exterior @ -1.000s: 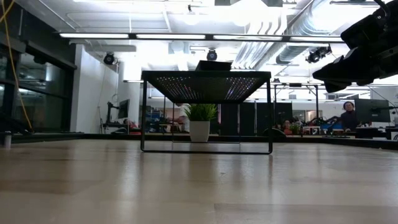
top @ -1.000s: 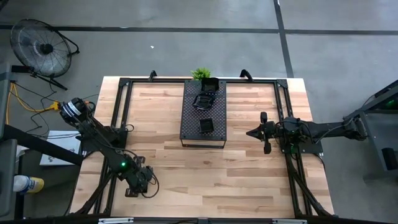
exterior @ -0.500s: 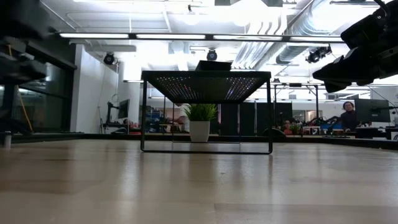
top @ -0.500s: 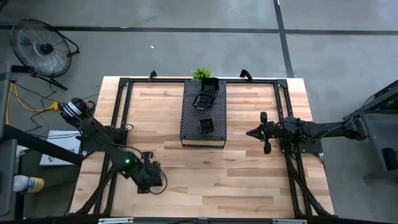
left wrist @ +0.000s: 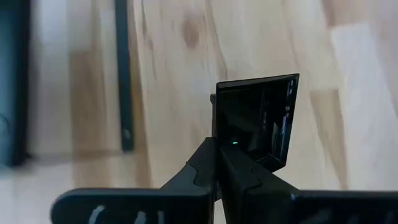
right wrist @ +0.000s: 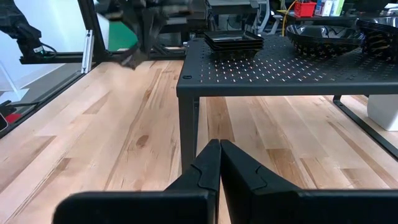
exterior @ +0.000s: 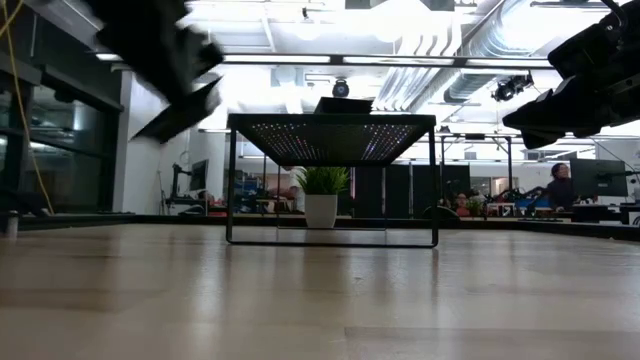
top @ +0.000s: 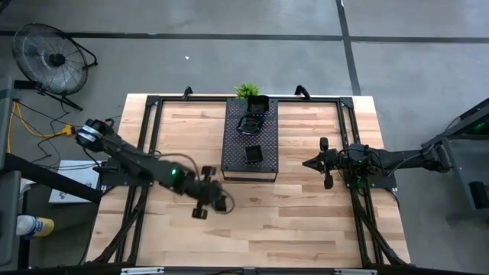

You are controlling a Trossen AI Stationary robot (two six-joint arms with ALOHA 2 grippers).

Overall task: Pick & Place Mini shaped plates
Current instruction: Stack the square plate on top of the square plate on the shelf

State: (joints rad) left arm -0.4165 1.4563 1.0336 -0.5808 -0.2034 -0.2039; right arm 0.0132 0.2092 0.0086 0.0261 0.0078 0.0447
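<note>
You've got glossy black mini shaped plates [top: 253, 153] on a black tray [top: 233, 145] dotted all over with tiny holes. The bench [top: 306, 206] is pale striped wood, black rails along its edges. Green plant [top: 246, 91], white pot [exterior: 321, 210].

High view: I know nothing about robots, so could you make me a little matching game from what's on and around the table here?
Things:
1. left end effector
2. right end effector
3. green plant
4. fan

Places or states:
A. on the floor, off the table's corner
B. shut on a square black plate
C. at the table's edge, by one end of the tray
D. shut and empty, beside the tray

Pairs: 1-B, 2-D, 3-C, 4-A
</note>
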